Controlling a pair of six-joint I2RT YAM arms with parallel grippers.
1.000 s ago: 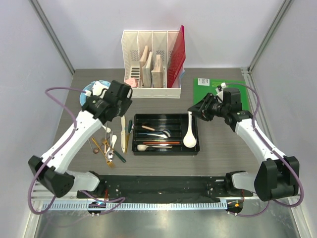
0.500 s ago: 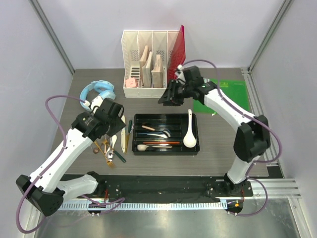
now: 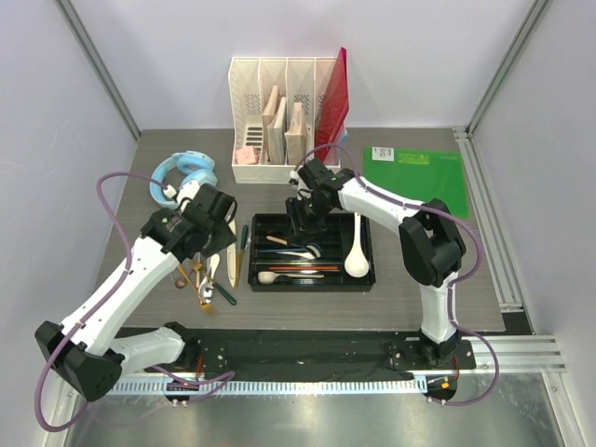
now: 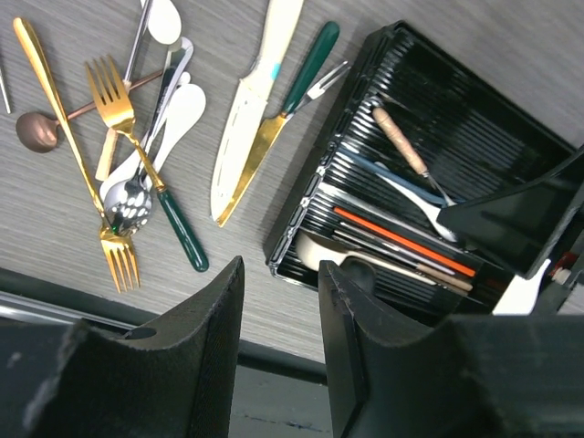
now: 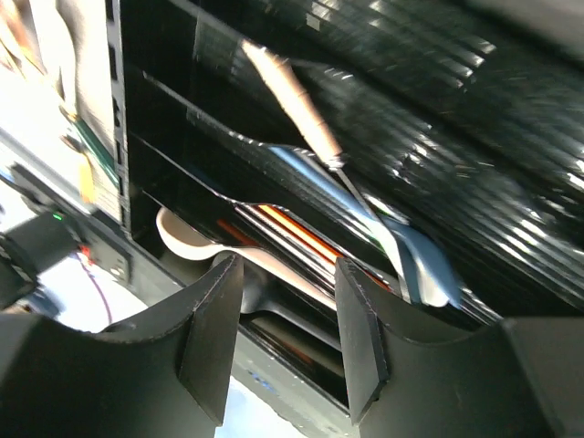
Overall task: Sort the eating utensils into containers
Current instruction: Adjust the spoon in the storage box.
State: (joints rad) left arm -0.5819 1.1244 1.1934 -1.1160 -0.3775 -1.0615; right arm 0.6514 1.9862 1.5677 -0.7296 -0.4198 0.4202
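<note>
Right claw (image 5: pixel 285 278) hangs released and empty over the black tray (image 3: pixel 312 288), having swung in from the right. White soup spoon (image 3: pixel 356 251) lies in the rightmost compartment (delivered, I judge). Left claw (image 4: pixel 278 283), slack and empty, hovers by the loose cutlery (image 4: pixel 137 173).

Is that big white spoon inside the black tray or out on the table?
Inside. The white soup spoon lies within the rim of the black cutlery tray, in its right-end compartment.
</note>
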